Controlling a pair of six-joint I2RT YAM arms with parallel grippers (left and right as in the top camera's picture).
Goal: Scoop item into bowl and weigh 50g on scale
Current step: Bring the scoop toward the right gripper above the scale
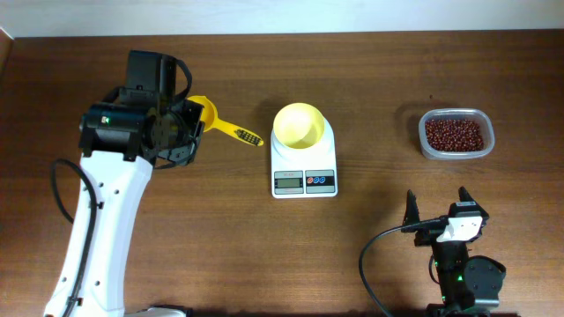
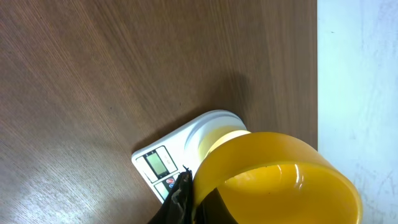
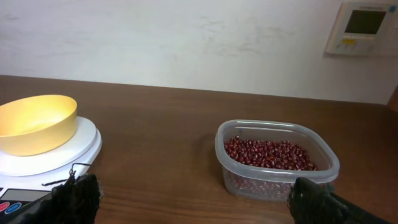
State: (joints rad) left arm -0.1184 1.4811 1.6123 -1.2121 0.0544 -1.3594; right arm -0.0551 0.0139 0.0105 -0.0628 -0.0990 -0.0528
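My left gripper (image 1: 194, 121) is shut on the wall of a darker yellow scoop (image 1: 211, 119), left of the scale, with the scoop's handle pointing toward it. In the left wrist view the scoop (image 2: 280, 180) fills the lower right, pinched at my gripper (image 2: 188, 190); no beans show inside it. The pale-yellow bowl (image 1: 298, 125) stands empty on the white scale (image 1: 304, 180). The red-brown beans (image 1: 455, 134) lie in a clear tub (image 1: 426, 141) at the right. My right gripper (image 1: 438, 208) is open near the front edge, below the tub, holding nothing.
In the right wrist view the tub (image 3: 277, 180) of beans (image 3: 267, 152) sits ahead right, with the bowl (image 3: 37, 121) on the scale (image 3: 62, 158) to the left. Bare wooden table lies between them. A wall runs behind the table's far edge.
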